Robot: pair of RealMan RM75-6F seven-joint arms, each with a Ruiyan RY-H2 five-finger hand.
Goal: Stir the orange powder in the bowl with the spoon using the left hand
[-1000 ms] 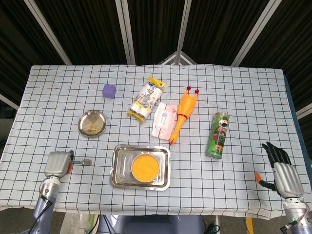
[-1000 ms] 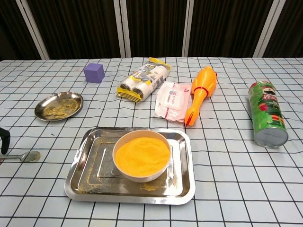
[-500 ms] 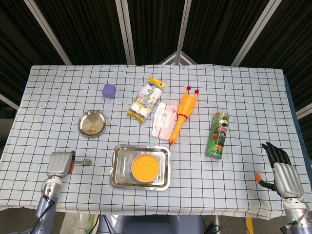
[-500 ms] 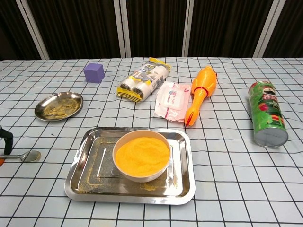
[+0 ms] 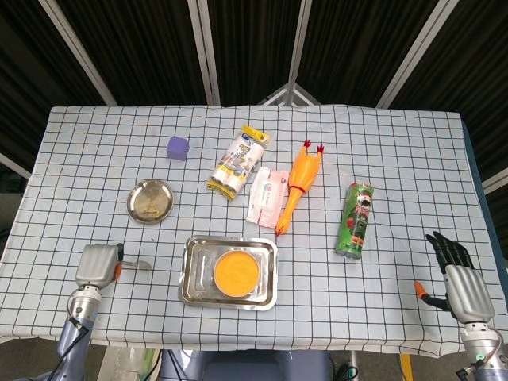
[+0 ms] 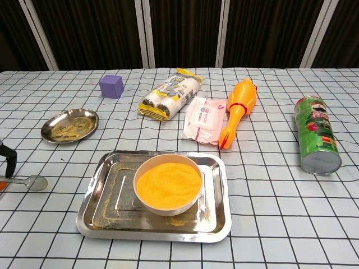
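Observation:
A white bowl (image 5: 236, 271) (image 6: 168, 184) full of orange powder stands in a steel tray (image 5: 194, 292) (image 6: 101, 216) near the table's front. To the tray's left lies a metal spoon (image 5: 138, 263) (image 6: 31, 181), its bowl end pointing toward the tray. My left hand (image 5: 96, 265) is at the spoon's handle end and pinches it between a dark finger (image 6: 7, 158) and the orange-tipped thumb. Most of that hand falls outside the chest view. My right hand (image 5: 458, 283) rests at the front right corner, fingers apart, holding nothing.
A small steel dish (image 5: 149, 201) sits behind the spoon. Further back are a purple cube (image 5: 178, 148), a pack of rolls (image 5: 236, 164), a wipes packet (image 5: 267, 195) and a rubber chicken (image 5: 298, 186). A green chip can (image 5: 355, 220) lies right of the tray.
The left hand's fingers have closed in on the spoon's handle. The spoon has shifted slightly left and up in the chest view. The right hand has not moved.

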